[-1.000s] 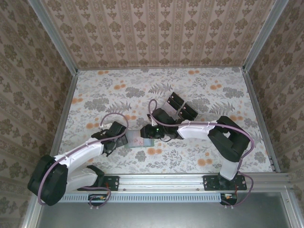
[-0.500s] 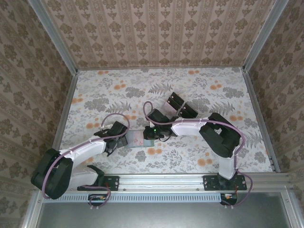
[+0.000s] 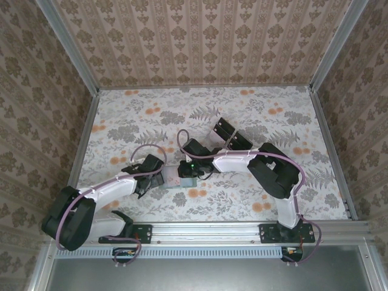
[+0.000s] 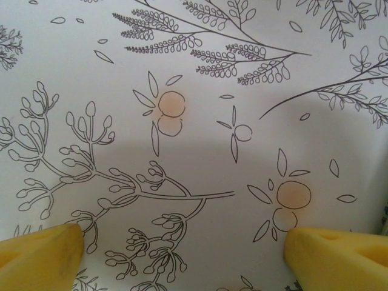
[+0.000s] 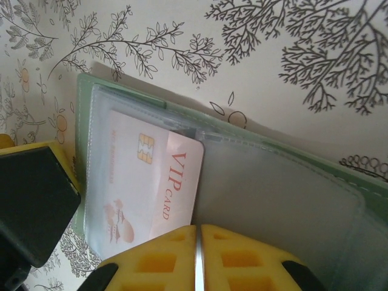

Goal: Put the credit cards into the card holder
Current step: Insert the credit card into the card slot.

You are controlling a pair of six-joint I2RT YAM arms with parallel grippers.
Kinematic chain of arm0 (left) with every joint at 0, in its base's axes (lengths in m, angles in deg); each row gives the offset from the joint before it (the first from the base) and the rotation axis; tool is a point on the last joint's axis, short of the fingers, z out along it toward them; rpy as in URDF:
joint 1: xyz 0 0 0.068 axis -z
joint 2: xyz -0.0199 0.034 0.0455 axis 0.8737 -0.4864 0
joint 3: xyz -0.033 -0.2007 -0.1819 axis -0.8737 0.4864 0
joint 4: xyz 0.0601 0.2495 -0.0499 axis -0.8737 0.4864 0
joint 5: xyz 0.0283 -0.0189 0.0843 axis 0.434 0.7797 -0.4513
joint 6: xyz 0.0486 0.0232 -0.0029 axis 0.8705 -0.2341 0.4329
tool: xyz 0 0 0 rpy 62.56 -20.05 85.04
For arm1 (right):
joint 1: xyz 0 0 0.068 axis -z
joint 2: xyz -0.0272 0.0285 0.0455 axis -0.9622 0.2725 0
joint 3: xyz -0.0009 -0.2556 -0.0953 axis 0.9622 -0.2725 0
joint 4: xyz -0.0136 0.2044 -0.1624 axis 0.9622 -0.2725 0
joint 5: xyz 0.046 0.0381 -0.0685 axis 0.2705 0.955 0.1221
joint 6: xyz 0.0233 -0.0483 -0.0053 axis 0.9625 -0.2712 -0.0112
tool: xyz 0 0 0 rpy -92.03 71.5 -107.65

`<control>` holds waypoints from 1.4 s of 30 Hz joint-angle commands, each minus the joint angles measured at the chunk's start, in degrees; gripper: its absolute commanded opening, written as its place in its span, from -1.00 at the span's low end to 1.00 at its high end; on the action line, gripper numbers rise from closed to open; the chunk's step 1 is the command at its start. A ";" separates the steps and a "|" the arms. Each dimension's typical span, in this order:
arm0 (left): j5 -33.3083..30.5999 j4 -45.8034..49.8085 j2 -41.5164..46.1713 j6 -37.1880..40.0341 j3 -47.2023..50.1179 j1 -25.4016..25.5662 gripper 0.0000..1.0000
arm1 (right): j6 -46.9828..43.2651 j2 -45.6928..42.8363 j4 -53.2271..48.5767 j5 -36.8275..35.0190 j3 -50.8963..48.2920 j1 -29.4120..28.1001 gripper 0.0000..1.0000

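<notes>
The sage-green card holder [image 5: 285, 194] lies open on the floral tablecloth, its grey slotted inner faces up. A pale pink credit card [image 5: 151, 176] marked "VIP CARD" sits partly under the clear left pocket, its right part still out. My right gripper [image 5: 198, 233] is shut, fingertips together at the card's near edge with nothing visibly pinched. From above, the card holder [image 3: 176, 179] lies between both grippers, with the right gripper [image 3: 187, 171] over its right part. My left gripper [image 4: 182, 254] is open over bare cloth, just left of the holder [image 3: 156, 176].
A clear stand with black blocks [image 3: 228, 134] sits behind the right arm. A black and yellow finger [image 5: 30, 200] stands close to the holder's left edge. Patterned walls enclose the table on three sides.
The right arm has moved down over the card holder and its jaws have closed. The left arm has barely moved.
</notes>
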 commanded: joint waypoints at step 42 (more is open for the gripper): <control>3.29 -2.38 -1.32 3.23 -2.49 1.16 1.00 | -3.92 -9.38 -3.64 0.80 -5.92 3.72 -0.74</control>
